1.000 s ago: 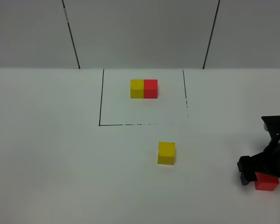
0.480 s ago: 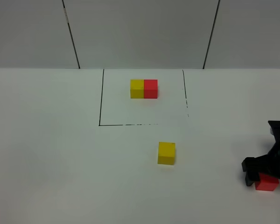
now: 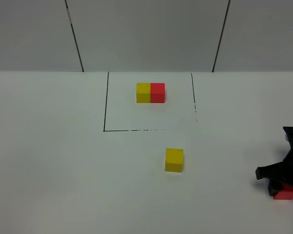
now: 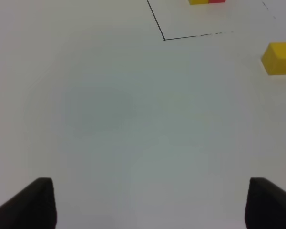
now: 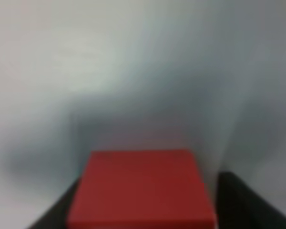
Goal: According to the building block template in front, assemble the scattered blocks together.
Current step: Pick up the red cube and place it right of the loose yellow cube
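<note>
Table [image 3: 49, 161] read plain white, marked with a thin black outline [image 3: 105, 102], broken and dotted along its near edge. I noted the template's yellow cube [image 3: 143, 92] and the template's red cube [image 3: 157, 92] as solid, unmarked colours. The loose yellow cube [image 3: 174, 160] and loose red cube [image 3: 284, 194] showed the same two plain hues. Right gripper [image 3: 283, 185] was black, as was the left gripper [image 4: 150, 200]. Wall [image 3: 146, 34] was pale grey with dark seams.
</note>
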`<control>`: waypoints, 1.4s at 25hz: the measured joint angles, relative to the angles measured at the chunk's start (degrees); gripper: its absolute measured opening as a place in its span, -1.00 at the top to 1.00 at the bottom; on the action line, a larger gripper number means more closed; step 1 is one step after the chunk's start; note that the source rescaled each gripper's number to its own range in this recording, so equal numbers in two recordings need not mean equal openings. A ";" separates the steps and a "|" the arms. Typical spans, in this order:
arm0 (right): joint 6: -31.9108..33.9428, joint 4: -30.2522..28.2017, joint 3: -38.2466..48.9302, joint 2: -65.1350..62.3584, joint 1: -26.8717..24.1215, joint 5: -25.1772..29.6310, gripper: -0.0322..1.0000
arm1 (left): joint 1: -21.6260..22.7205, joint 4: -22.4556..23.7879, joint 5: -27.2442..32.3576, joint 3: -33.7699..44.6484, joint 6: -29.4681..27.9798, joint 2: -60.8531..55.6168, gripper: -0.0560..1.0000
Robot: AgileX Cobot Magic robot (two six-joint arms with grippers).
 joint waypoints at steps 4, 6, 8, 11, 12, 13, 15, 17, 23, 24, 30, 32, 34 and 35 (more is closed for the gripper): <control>-0.11 0.53 -0.07 0.00 0.00 0.57 0.92 | 0.00 0.00 0.00 0.00 0.00 0.00 -0.88; -1.14 0.53 -0.12 0.00 0.06 0.70 0.92 | 0.00 0.00 0.00 0.00 0.00 0.00 -0.88; -2.89 0.60 -0.74 0.05 0.58 1.48 0.92 | 0.00 0.00 0.00 0.00 0.00 0.00 -0.88; -6.63 1.68 -3.23 0.55 2.37 4.02 0.92 | 0.00 0.00 0.00 0.00 0.00 0.00 -0.88; -8.09 1.81 -4.64 0.62 2.97 5.21 0.92 | 0.00 0.00 0.00 0.00 0.00 0.00 -0.88; -10.28 1.86 -6.24 0.62 3.54 6.34 0.92 | 0.00 0.00 0.00 0.00 0.00 0.00 -0.88; -15.19 1.86 -9.20 0.62 4.48 8.91 0.92 | 0.00 0.00 0.00 0.00 0.00 0.00 -0.88; -21.85 1.80 -11.43 0.62 5.58 10.81 0.92 | 0.00 0.00 0.00 0.00 0.00 0.00 -0.88; -44.20 1.42 -15.28 0.99 11.23 13.06 0.92 | 0.00 0.00 0.00 0.00 0.00 0.00 -0.88; -46.91 1.37 -15.82 1.29 12.28 13.14 0.92 | 0.00 0.00 0.00 0.00 0.00 0.00 -0.88; -54.46 -2.64 -21.29 4.61 18.25 15.25 0.92 | 0.00 0.00 0.00 0.00 0.00 0.00 -0.88; -54.82 -4.31 -23.78 6.48 19.99 16.85 0.92 | 0.00 0.00 0.00 0.00 0.00 0.00 -0.88; -54.98 -5.59 -26.58 8.69 21.20 18.34 0.92 | 0.00 0.00 0.00 0.00 0.00 0.00 -0.88; -54.98 -5.95 -27.77 9.77 21.75 18.95 0.92 | 0.00 0.00 0.00 0.00 0.00 0.00 -0.88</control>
